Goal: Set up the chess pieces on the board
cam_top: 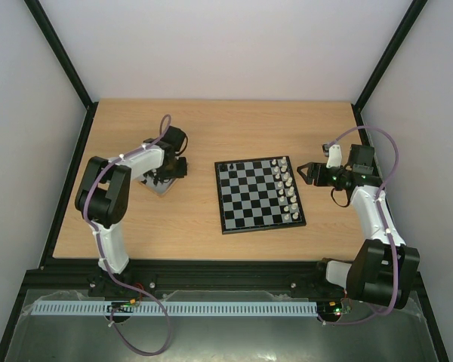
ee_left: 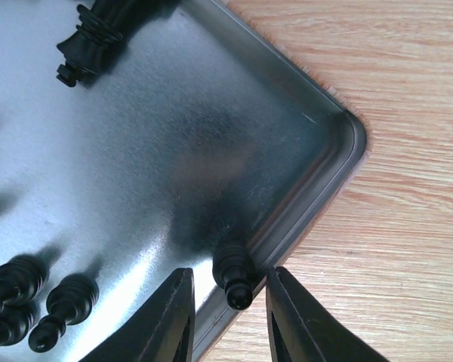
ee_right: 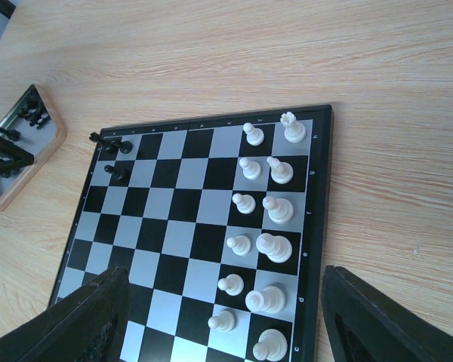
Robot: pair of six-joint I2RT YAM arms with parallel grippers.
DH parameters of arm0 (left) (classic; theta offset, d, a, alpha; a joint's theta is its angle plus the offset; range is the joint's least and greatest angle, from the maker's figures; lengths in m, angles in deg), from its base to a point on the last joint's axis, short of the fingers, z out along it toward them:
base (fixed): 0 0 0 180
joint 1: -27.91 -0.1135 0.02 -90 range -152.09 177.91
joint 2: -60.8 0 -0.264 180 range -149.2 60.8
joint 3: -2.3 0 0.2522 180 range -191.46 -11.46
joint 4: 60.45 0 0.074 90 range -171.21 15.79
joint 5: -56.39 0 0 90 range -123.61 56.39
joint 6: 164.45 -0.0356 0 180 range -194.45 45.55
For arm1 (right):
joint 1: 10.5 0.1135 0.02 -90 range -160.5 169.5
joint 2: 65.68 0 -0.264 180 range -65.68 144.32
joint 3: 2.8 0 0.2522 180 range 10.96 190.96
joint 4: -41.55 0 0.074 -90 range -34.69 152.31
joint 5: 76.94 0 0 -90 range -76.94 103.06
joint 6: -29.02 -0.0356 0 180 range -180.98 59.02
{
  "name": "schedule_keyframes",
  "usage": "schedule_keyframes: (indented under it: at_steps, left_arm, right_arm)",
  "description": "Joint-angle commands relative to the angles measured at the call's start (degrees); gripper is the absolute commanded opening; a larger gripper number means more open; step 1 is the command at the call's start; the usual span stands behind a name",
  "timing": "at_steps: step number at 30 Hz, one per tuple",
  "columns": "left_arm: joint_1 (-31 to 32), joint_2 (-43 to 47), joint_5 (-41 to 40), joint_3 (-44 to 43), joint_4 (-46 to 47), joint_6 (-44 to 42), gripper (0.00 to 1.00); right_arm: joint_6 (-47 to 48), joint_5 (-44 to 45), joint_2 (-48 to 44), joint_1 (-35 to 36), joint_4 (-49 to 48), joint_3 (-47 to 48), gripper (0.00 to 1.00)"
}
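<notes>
The board (cam_top: 258, 194) lies mid-table, with white pieces (cam_top: 285, 188) in two columns along its right side. In the right wrist view the white pieces (ee_right: 260, 241) stand in those columns, and two black pieces (ee_right: 112, 141) sit at the board's (ee_right: 174, 226) far left corner. My left gripper (cam_top: 163, 179) is over the grey tray. Its jaws (ee_left: 228, 320) are open on either side of a black pawn (ee_left: 234, 271) standing at the tray's rim (ee_left: 317, 188), with small gaps on both sides. My right gripper (cam_top: 306, 172) is wide open and empty (ee_right: 226, 332) above the board's right edge.
Several more black pieces lie in the metal tray: one at the top (ee_left: 90, 34) and a cluster at the lower left (ee_left: 60, 305). The tray (ee_right: 23, 143) sits left of the board on the wooden table (cam_top: 211, 128), which is enclosed by side walls.
</notes>
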Motion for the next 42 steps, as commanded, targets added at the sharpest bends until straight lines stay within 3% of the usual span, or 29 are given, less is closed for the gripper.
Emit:
schedule_keyframes:
  at_steps: [1,9,17,26,42]
  left_arm:
    - [-0.7,1.0,1.1,0.9,-0.2,0.5,0.29]
    - [-1.4,1.4,1.0,1.2,0.2,1.0,0.24]
    - [-1.7,2.8,1.1,1.4,0.9,1.0,0.32]
    - [-2.5,2.4,1.5,1.7,1.1,1.0,0.2]
    - [-2.6,-0.8,0.4,-1.5,0.2,0.2,0.15]
  right_arm:
    - [0.6,-1.3,0.2,0.3,1.8,1.4,0.71]
    - [0.6,-1.2,0.3,0.2,1.8,1.4,0.71]
    - [0.6,-1.3,0.4,0.2,1.7,1.3,0.71]
    - [0.6,-1.3,0.6,0.2,1.8,1.3,0.71]
    - [0.7,-1.4,0.8,0.2,1.9,1.4,0.71]
